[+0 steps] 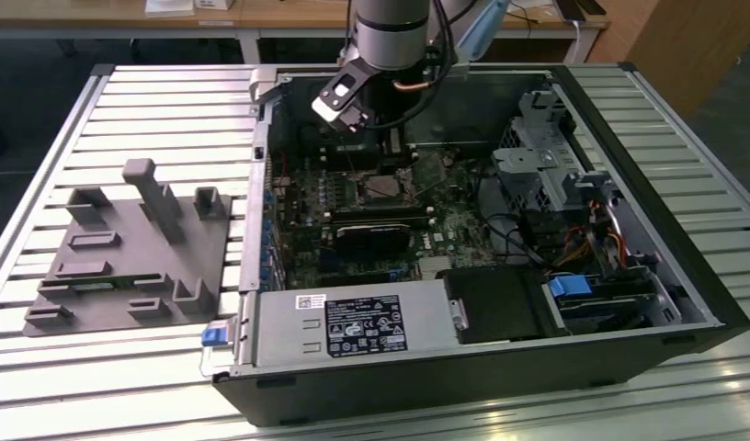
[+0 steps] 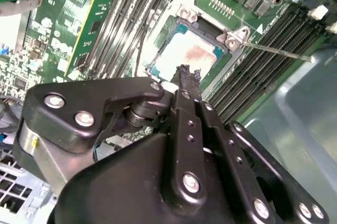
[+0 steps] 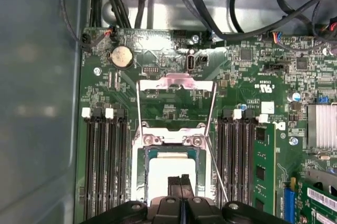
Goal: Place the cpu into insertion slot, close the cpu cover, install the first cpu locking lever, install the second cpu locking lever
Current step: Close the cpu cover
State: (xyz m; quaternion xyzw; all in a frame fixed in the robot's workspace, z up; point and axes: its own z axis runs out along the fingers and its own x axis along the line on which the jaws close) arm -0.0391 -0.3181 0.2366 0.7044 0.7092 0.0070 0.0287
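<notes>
The cpu [image 3: 171, 174] lies flat in the insertion slot [image 3: 146, 167], its pale metal top showing inside the black rim; in the second wrist view the cpu [image 2: 194, 56] sits just past my fingertips. The cpu cover [image 3: 176, 82] stands swung open behind the slot, with the board visible through its window. A thin wire locking lever [image 3: 216, 169] angles up beside the slot and appears as a lever [image 2: 279, 51] in the second wrist view. My gripper [image 3: 180, 184] hovers just above the cpu's near edge, shut with nothing between the fingers. In the exterior view the gripper [image 1: 393, 147] hangs over the slot [image 1: 381, 186].
Black memory slots [image 3: 105, 166] flank the socket on both sides. A green card [image 3: 263, 166] stands beside one bank. Cables [image 3: 221, 29] cross behind the board, near the grey case wall [image 3: 37, 103]. A grey fixture [image 1: 130, 248] lies on the table at the exterior view's left.
</notes>
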